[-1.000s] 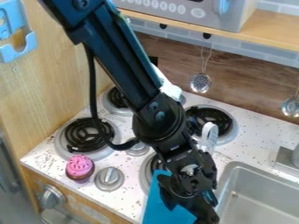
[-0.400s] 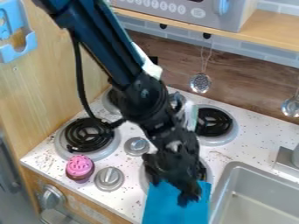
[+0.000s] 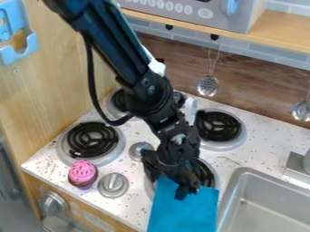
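Cloth point(image 3: 184, 212) | blue | one end beneath pincer point(image 3: 167, 185) | beside sink point(image 3: 243, 171)

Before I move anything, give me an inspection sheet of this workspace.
Surface: speckled white counter with coil burners; grey sink set in at right.
Job's things: blue cloth beside the sink, its upper end under the gripper.
Clutter: pink-topped toy cupcake left of a silver knob.
Gripper: fingers apart over the cloth; contact can't be told.
Cables: one black cable looping beside the arm.
Surroundings: wooden shelf above; two metal utensils hanging, one perforated.
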`<state>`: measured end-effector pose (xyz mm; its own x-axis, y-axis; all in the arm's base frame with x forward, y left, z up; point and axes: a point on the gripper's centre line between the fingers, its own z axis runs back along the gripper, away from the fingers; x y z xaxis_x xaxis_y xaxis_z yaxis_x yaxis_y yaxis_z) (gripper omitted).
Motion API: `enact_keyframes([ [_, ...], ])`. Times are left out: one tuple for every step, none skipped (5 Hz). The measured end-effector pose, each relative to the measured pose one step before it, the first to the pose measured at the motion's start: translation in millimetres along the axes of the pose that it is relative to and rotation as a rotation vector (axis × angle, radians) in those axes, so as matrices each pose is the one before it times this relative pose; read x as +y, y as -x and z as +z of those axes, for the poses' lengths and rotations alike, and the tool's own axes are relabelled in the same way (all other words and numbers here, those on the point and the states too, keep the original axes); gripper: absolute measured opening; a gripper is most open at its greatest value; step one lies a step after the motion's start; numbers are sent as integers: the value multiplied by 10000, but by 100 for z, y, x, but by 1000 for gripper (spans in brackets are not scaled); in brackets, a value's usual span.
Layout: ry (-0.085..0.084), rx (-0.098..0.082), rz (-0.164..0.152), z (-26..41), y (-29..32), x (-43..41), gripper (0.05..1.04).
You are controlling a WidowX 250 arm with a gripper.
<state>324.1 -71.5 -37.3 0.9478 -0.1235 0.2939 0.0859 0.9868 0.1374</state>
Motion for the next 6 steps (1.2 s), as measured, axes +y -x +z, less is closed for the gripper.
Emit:
enact_keyframes([
  [111, 71, 37, -46, 29, -201, 999],
  [-79, -30, -18, 98, -291, 53, 999],
  [-139, -134, -48, -343, -663, 117, 999],
  [-245, -180, 334, -416, -1450, 1374, 999],
  [-228, -41, 493, -496, -870, 1568, 999],
  [85, 230, 79, 31, 67, 123, 999],
])
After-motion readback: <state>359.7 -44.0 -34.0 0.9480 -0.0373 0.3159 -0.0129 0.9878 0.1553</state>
